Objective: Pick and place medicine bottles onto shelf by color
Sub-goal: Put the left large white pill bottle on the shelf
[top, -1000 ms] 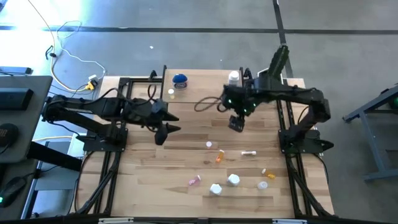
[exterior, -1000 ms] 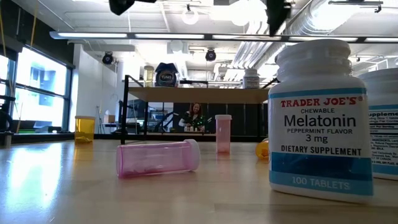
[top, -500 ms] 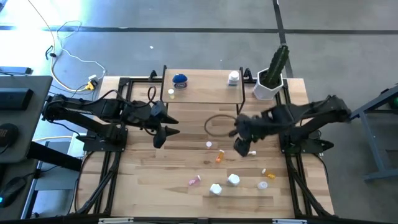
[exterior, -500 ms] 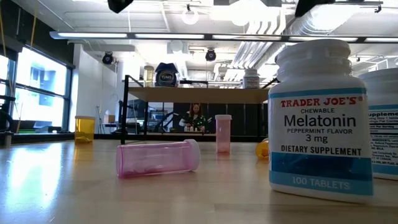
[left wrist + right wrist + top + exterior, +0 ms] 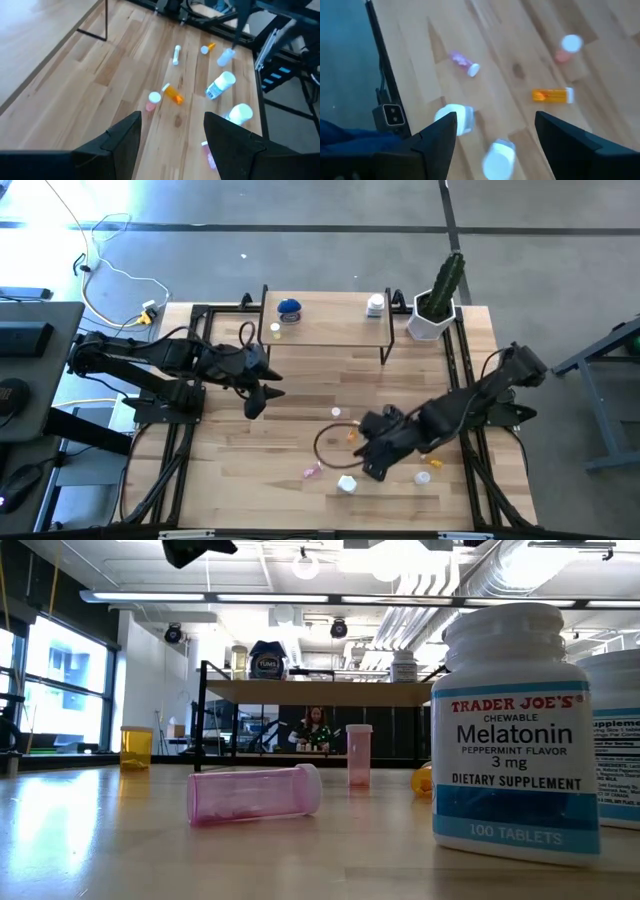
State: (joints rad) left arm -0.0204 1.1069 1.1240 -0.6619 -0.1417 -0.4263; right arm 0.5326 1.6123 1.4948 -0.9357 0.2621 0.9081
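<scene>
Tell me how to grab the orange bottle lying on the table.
The orange bottle lies on its side, white cap at one end. Bring the open right gripper down from above and close across the orange middle of the body, not the cap, jaws square to its length.

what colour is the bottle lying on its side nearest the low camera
Pink, see-through, with a whitish cap: the bottle shows best in the low view.

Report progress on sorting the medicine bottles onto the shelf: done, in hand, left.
Done: the shelf carries a blue-lidded jar, a white bottle and a small item.
In hand: nothing. The right gripper hangs open over the loose bottles; the left gripper waits open at mid-table.
Left: a pink bottle, an orange bottle, white bottles and others lie scattered on the table.
</scene>
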